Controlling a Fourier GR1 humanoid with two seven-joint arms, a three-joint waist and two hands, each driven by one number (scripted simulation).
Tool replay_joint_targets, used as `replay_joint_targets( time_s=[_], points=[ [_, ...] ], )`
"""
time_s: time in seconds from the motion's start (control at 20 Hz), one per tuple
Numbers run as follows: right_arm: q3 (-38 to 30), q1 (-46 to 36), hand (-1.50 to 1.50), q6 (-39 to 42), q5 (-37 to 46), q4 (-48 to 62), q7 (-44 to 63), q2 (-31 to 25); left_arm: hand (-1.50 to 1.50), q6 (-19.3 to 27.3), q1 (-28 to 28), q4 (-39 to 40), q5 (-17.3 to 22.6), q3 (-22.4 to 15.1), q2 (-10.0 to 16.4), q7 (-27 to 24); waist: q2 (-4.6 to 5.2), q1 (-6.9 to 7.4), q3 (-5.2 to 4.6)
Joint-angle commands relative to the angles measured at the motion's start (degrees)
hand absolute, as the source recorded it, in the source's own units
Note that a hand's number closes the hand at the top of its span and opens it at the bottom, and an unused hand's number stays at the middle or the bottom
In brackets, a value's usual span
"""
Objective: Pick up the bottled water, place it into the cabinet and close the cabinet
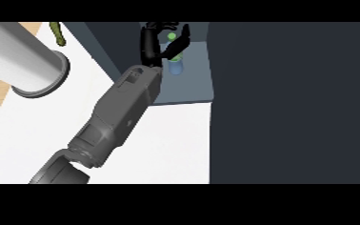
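cabinet: the open compartment (191, 88) is sitting under and just right of the left hand (150, 43), showing a grey-blue floor.
contents: the compartment is holding only the bottled water (175, 66); its clear blue body is poking out below the hand and its green cap (172, 36) is peeking out between the fingers.
bottle contact: can't tell whether its base is resting on the floor or hanging just above it.
door: a dark panel (281, 100) is filling everything to the right of the hand, standing open.
hand state: the fingers and thumb are spreading open round the bottle's upper half, not clamping it.
arm pose: the grey forearm (119, 109) is running up from the lower left, angling right, wrist reaching into the compartment.
left of hand: a big grey cylinder (32, 64) is lying on the white counter (172, 143), well apart; a small green item (57, 33) is sitting further up-left.
other hand: out of frame.
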Motion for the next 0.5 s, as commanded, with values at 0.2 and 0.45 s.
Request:
replay_joint_targets(
  time_s=[0.2, 0.45],
  points=[
    [-1.05, 0.42, -1.50, 0.78, -4.79, -6.28, 4.34, -1.29, 1.50, -7.86, 2.51, -4.59, 6.72, -2.90, -0.27, -2.84, -0.88, 0.25, 0.13],
    [-0.35, 2.17, -1.50, -0.11, -4.31, -10.09, 6.31, -1.20, 1.50, -9.31, 7.70, -11.44, 10.94, -7.97, -0.27, -1.24, -1.27, 1.16, 0.10]
  ],
)
